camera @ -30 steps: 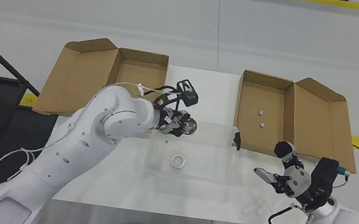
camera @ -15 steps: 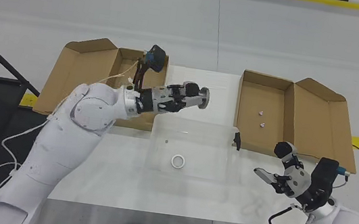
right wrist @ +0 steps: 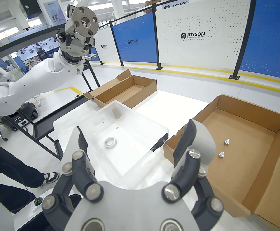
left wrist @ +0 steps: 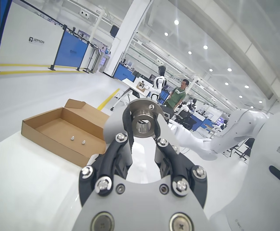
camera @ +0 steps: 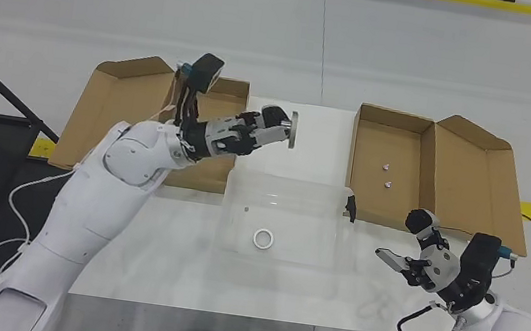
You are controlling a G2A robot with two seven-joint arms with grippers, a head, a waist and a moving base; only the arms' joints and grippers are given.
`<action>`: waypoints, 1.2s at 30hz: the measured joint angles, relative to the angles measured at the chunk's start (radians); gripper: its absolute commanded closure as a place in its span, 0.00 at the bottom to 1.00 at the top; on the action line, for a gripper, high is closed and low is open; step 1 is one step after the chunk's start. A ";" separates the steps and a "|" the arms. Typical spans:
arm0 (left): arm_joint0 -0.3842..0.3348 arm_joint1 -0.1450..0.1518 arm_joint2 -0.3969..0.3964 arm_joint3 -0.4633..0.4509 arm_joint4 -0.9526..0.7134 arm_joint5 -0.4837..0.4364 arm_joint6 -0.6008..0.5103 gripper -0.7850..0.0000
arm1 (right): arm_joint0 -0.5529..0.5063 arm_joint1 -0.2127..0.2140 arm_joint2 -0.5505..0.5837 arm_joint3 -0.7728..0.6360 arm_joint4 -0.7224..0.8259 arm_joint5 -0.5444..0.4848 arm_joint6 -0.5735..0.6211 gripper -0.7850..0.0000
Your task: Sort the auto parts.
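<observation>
My left gripper (camera: 280, 129) is shut on a metal flanged hub (camera: 291, 129), held in the air over the back of the table beside the left cardboard box (camera: 209, 98). In the left wrist view the fingers clamp the hub (left wrist: 143, 123) by its barrel; its round flange (right wrist: 84, 21) faces the right wrist camera. A white ring (camera: 262, 238) lies in the clear bin (camera: 288, 184). Two small bolts (camera: 385, 175) rest in the right cardboard box (camera: 406, 134). My right gripper (camera: 404, 242) is open and empty, low at the table's front right, beside that box.
Both cardboard boxes have their flaps open outward. A small black piece (camera: 350, 209) sits at the clear bin's right rim, between the bin and the right box. Bare white table lies between the two boxes at the back.
The left arm lifted the hub out of the clear bin and swung it up and back toward the left box. The right arm has stayed still.
</observation>
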 measured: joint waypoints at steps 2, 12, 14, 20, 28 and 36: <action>0.002 0.000 -0.008 -0.004 0.037 0.024 0.020 1.00 | 0.000 0.000 0.000 0.000 0.000 0.000 0.000 0.00; 0.104 0.033 -0.174 -0.137 0.357 0.381 0.138 1.00 | 0.000 0.000 0.000 0.000 0.000 0.000 0.000 0.00; 0.148 0.043 -0.219 -0.197 0.438 0.488 0.147 1.00 | 0.000 0.000 0.000 0.000 0.000 0.000 0.000 0.00; 0.201 0.049 -0.263 -0.259 0.481 0.591 0.164 1.00 | 0.000 0.000 0.000 0.000 0.000 0.000 0.000 0.00; 0.202 0.049 -0.262 -0.258 0.483 0.590 0.164 1.00 | 0.000 0.000 0.000 0.000 0.000 0.000 0.000 0.00; 0.123 0.036 -0.205 -0.151 0.555 0.848 0.126 1.00 | 0.000 0.000 0.000 0.000 0.000 0.000 0.000 0.00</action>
